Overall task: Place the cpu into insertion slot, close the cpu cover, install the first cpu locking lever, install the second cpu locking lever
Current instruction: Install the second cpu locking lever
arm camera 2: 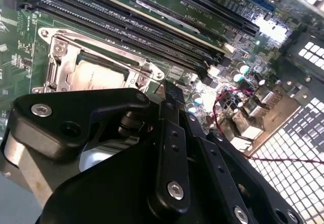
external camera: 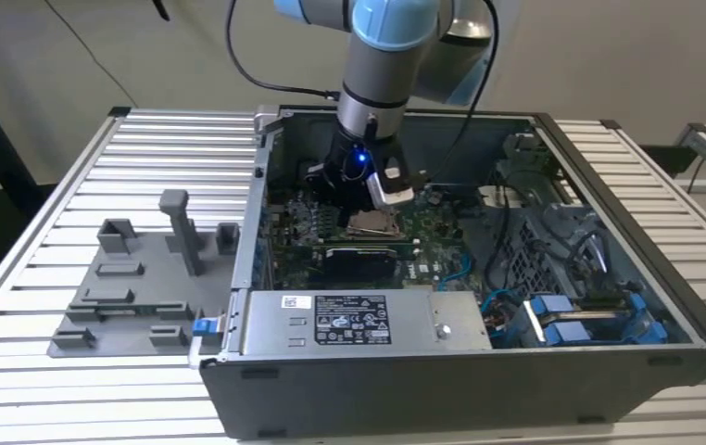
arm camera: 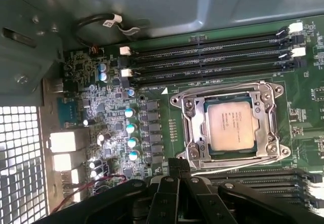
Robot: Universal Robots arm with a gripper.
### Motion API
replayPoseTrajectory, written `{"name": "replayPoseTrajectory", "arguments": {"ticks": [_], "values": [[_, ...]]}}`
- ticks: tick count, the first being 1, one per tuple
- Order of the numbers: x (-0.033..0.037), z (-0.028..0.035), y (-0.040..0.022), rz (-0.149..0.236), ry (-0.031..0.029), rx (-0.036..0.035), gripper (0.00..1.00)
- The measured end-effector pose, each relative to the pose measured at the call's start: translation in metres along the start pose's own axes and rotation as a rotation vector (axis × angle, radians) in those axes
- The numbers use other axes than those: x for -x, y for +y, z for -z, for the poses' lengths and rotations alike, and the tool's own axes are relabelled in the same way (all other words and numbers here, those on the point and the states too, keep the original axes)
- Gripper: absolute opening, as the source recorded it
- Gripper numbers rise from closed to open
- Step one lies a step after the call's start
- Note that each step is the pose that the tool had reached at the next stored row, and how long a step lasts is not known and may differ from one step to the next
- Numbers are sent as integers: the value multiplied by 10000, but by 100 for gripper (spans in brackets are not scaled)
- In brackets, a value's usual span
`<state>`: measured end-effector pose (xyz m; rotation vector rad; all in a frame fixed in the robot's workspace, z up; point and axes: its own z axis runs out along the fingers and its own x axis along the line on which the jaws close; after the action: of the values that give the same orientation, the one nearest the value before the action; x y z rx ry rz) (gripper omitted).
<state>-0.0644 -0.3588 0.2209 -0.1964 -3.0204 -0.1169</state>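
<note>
**Chip seated in its socket as robot arm hangs over open computer**

Chip [arm camera: 231, 127], a flat square with a matte silvery-beige metal top, lies inside the socket [arm camera: 195, 127] on the green circuit board [arm camera: 304, 107], seen in the first wrist view. One thin, shiny metal cover frame [arm camera: 230, 93] with a square cut-out lies flat around the chip, its bright rim showing on all sides. Thin wire levers run along the frame's edges; whether they are latched cannot be told. In the second wrist view the same chip [arm camera 2: 96, 77] shows partly behind the black gripper body, with the cover's frame [arm camera 2: 101, 45] around it. Four long dark memory slots [arm camera: 212, 62] run side by side next to the socket, and a row of small round teal-topped capacitors [arm camera: 130, 127] stands on its other side.

The gripper [arm camera: 172, 165] is black, with glossy angular links and silver screw heads; its fingertips stand just beside the socket's edge, holding nothing, and they look drawn close together. In the exterior view, the arm's grey and pale-blue wrist [external camera: 378, 56] reaches down into the open dark-grey metal computer case [external camera: 452, 371], which sits on a ribbed aluminium table [external camera: 119, 167]. One grey plastic fixture tray [external camera: 131, 297] with upright posts rests on the table, on the exterior view's left of the case.
</note>
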Motion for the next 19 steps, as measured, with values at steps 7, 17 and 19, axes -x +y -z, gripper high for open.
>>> {"name": "replayPoseTrajectory", "arguments": {"ticks": [7, 17, 19], "values": [[-19, -65, 2, 1, -16, 0, 11], [-53, -145, 2, 4, -55, 6, 11], [-56, -157, 0, 5, -69, 8, 11]]}}
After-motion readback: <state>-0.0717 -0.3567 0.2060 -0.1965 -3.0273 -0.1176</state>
